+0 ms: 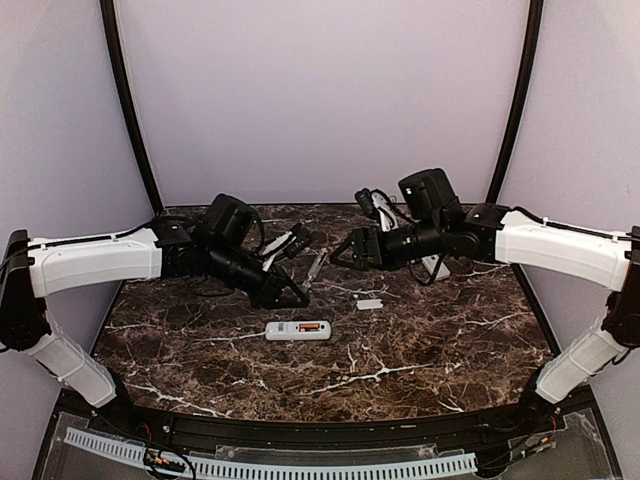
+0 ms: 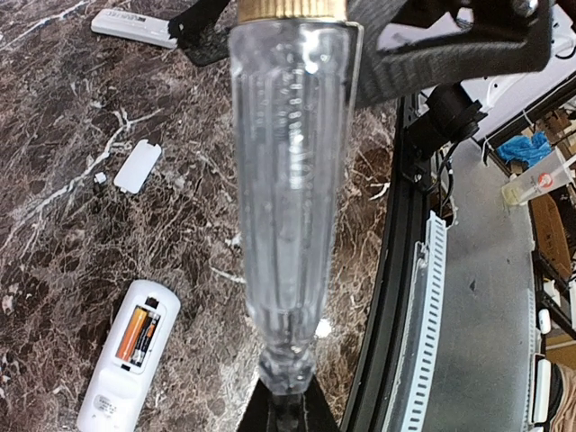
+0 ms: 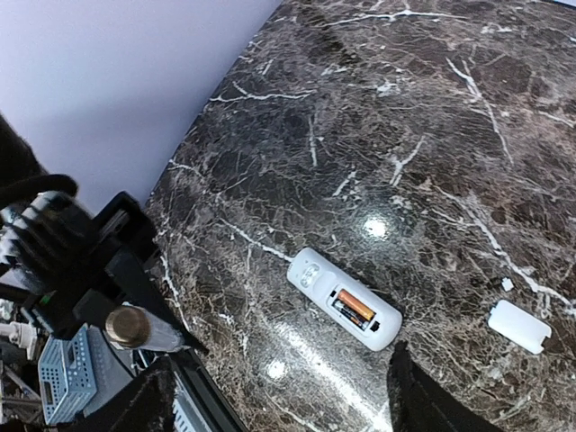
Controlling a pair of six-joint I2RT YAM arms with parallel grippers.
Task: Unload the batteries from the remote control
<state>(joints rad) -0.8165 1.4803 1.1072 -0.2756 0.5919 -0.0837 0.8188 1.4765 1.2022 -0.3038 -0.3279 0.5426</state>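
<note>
The white remote control point(image 1: 285, 331) lies face down at the table's middle, its back compartment open. Two batteries point(image 1: 310, 327) sit side by side inside; they also show in the left wrist view point(image 2: 139, 335) and the right wrist view point(image 3: 354, 308). My left gripper point(image 2: 283, 407) is shut on the narrow end of a clear-handled screwdriver point(image 2: 292, 180), above and behind the remote point(image 2: 117, 387). In the top view the left gripper point(image 1: 297, 292) hangs just behind the remote. My right gripper point(image 1: 345, 252) stands open behind and to the right of the remote point(image 3: 310, 274), nothing between its fingers point(image 3: 423, 396).
The loose white battery cover point(image 1: 369, 304) lies to the right of the remote, also seen in the wrist views point(image 2: 138, 166) point(image 3: 519, 326). A second white remote point(image 2: 135, 27) lies farther back, under the right arm point(image 1: 435, 267). The table's black front rail point(image 2: 396, 297) runs well in front of the screwdriver.
</note>
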